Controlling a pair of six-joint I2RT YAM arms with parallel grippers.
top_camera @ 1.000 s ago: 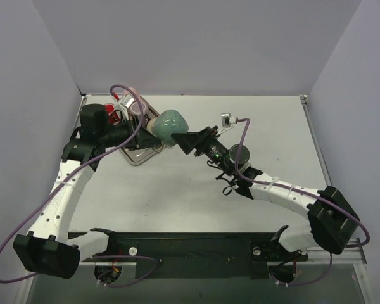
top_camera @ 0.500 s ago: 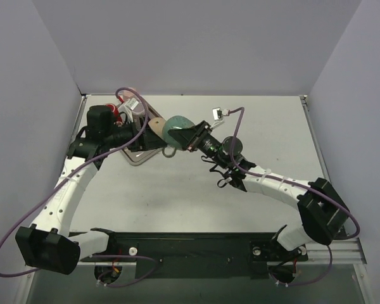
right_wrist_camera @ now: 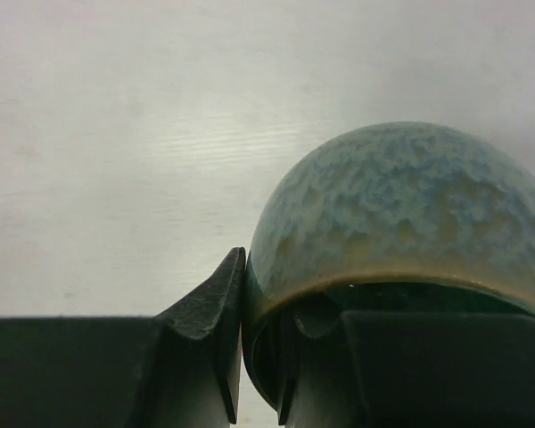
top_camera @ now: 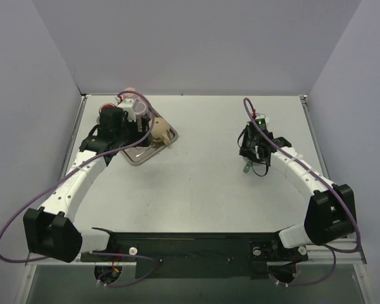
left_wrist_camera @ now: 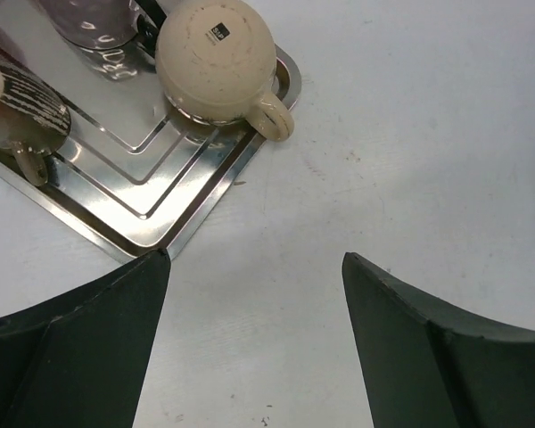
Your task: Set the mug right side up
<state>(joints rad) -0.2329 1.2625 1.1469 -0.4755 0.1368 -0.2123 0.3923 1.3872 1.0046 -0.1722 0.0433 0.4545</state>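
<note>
The mug (right_wrist_camera: 401,205) is round, glazed mottled green-blue with a brownish rim. My right gripper (right_wrist_camera: 263,299) is shut on its rim, with one finger (right_wrist_camera: 205,312) outside the wall and the other inside the opening. The rim faces the wrist and the rounded body points away, above the white table. In the top view the right gripper (top_camera: 250,152) hangs over the right half of the table and the mug is mostly hidden under the wrist. My left gripper (left_wrist_camera: 254,259) is open and holds nothing, over the table just beside the tray's corner.
A steel tray (left_wrist_camera: 187,223) sits at the back left (top_camera: 137,159). On it a cream mug (left_wrist_camera: 216,53) stands upside down with its handle over the tray's edge, beside a dark striped cup (left_wrist_camera: 22,107) and a pale purple mug. Grey walls enclose the table.
The left gripper opened and let go of the green-blue mug, then drew back over the tray. The right gripper shut on the rim and carried the mug to the right side.
</note>
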